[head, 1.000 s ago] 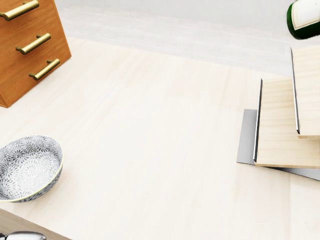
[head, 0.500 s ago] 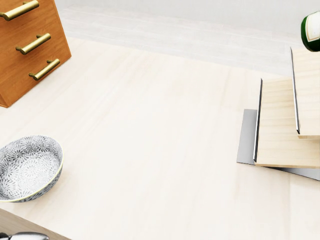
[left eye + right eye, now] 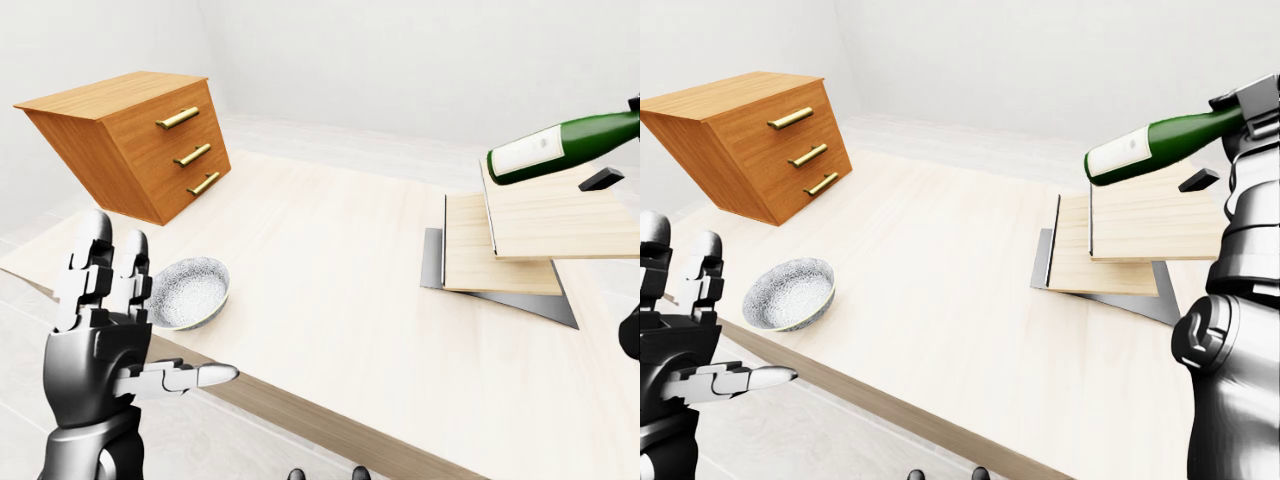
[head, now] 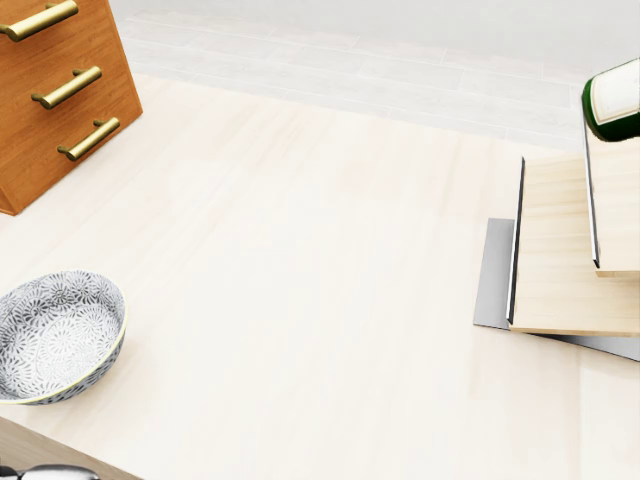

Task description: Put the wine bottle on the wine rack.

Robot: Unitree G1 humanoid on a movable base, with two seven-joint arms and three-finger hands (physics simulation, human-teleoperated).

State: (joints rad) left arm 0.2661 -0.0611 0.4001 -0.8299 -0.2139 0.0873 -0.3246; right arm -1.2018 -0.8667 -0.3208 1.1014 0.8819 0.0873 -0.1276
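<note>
In the left-eye view, the dark green glass wine bottle with a white label (image 3: 560, 147) is seen at the upper right, lying nearly level with its base toward the frame's left, just above the upper shelf of the stepped pale-wood wine rack on a grey metal base (image 3: 500, 255); contact with the shelf cannot be told. The left hand (image 3: 105, 330) is raised at the lower left with fingers spread and nothing held, beside the grey patterned ceramic bowl (image 3: 187, 292). In the head view, only the bottle's base is seen at the upper right edge; against the earlier head pictures it has dropped lower toward the rack, while the view itself has not shifted, so the placing step is judged close. In the right-eye view, the bottle's neck end is met by the right hand (image 3: 1250, 105) at the upper right edge; the fingers appear closed round it, though they are partly cut off.
</note>
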